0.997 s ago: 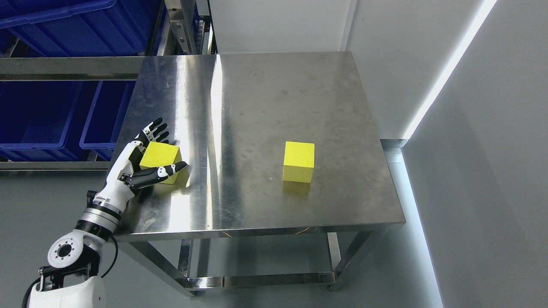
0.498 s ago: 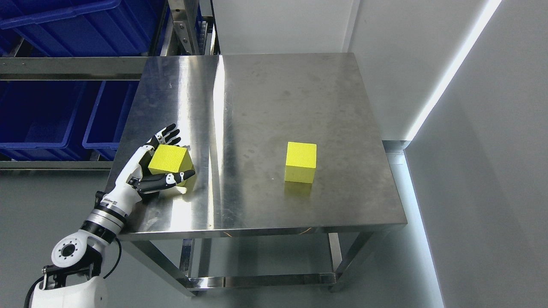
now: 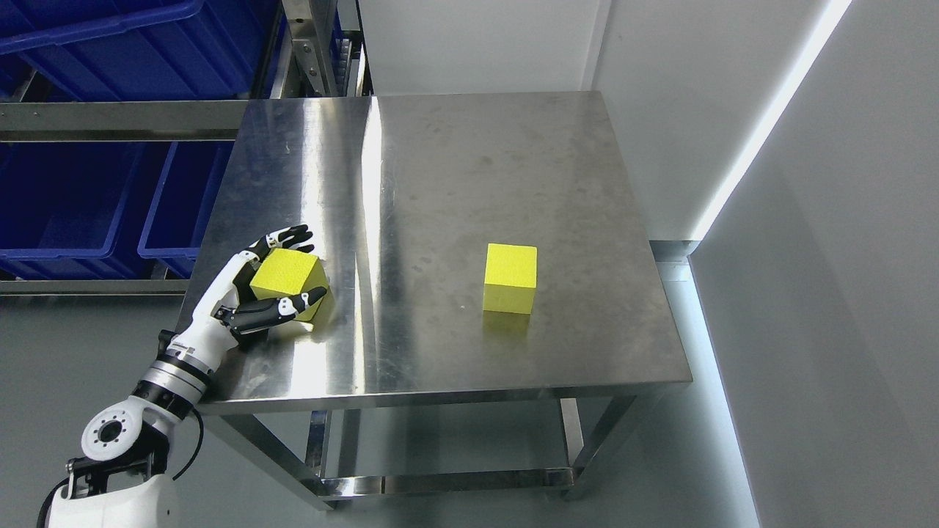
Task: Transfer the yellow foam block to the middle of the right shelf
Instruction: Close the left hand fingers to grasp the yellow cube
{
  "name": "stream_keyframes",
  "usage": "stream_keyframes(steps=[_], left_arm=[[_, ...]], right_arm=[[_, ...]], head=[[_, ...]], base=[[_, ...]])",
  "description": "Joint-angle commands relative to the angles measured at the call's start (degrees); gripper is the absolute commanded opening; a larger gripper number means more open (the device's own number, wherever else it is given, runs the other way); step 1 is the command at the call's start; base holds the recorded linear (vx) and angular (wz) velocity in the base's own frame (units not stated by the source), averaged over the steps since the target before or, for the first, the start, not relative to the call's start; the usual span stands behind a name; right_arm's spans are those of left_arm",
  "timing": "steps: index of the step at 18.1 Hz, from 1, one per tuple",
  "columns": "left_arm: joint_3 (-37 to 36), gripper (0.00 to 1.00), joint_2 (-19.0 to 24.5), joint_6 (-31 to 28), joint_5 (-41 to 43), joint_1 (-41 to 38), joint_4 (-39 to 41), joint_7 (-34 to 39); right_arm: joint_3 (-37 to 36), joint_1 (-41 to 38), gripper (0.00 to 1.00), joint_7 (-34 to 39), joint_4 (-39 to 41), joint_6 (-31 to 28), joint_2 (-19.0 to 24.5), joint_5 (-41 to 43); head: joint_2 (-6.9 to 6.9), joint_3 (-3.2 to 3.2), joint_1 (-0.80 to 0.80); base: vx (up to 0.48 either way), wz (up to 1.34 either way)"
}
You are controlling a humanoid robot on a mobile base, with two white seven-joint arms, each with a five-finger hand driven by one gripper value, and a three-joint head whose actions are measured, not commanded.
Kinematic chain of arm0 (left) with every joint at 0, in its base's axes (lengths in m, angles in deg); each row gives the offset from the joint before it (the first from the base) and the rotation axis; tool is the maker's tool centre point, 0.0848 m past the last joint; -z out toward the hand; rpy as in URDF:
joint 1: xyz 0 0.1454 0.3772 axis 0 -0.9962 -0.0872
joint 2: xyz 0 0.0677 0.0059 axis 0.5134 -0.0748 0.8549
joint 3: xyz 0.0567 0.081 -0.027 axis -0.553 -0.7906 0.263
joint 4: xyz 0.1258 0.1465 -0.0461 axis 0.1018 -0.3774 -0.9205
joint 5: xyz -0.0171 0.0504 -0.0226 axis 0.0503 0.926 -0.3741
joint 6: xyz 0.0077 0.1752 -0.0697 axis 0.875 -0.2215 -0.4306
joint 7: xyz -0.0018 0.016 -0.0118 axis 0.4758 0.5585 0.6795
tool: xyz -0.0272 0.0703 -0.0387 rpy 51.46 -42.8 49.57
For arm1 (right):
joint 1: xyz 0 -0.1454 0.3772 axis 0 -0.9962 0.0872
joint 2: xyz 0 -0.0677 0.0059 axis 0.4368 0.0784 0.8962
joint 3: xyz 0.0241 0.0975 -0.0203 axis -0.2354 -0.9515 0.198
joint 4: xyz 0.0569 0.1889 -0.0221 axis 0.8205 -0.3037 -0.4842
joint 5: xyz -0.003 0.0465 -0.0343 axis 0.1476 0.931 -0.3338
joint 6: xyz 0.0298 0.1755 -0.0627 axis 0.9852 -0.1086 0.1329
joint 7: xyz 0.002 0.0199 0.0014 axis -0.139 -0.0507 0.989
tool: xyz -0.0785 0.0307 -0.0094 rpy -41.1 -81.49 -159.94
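A yellow foam block sits near the left edge of the steel table. My left hand wraps it from the left: the fingers curl over its far side and the thumb presses on its near face. The block rests on the table. A second yellow foam block stands alone right of the table's middle. My right arm does not show.
A metal shelf rack with blue plastic bins stands left of the table. White walls close the back and right sides. The table's front edge runs just behind my left wrist.
My left hand's fingers have curled from upright and spread down over the block's far side, and the thumb has closed in on its near face. The camera shifted slightly.
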Motion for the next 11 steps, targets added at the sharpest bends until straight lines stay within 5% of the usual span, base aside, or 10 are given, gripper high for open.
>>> stream_keyframes(steps=[1, 4, 11], left_arm=[[4.2, 0.44, -0.32, 1.1, 0.04, -0.38, -1.08, 0.51], [5.86, 0.11, -1.36, 3.82, -0.05, -0.38, -1.17, 0.51], [6.22, 0.01, -3.21, 6.63, -0.39, 0.23, -1.08, 0.51]], right_arm=[[-0.35, 0.0, 1.0, -0.02, 1.0, 0.01, -1.0, -0.09], [-0.35, 0.0, 1.0, -0.02, 1.0, 0.01, -1.0, -0.09], [-0.35, 0.0, 1.0, -0.02, 1.0, 0.01, -1.0, -0.18]], head=[[0.0, 0.0, 0.0], [0.0, 0.0, 0.0], [0.0, 0.0, 0.0]], base=[[-0.002, -0.03], [-0.004, -0.05], [-0.006, -0.04]])
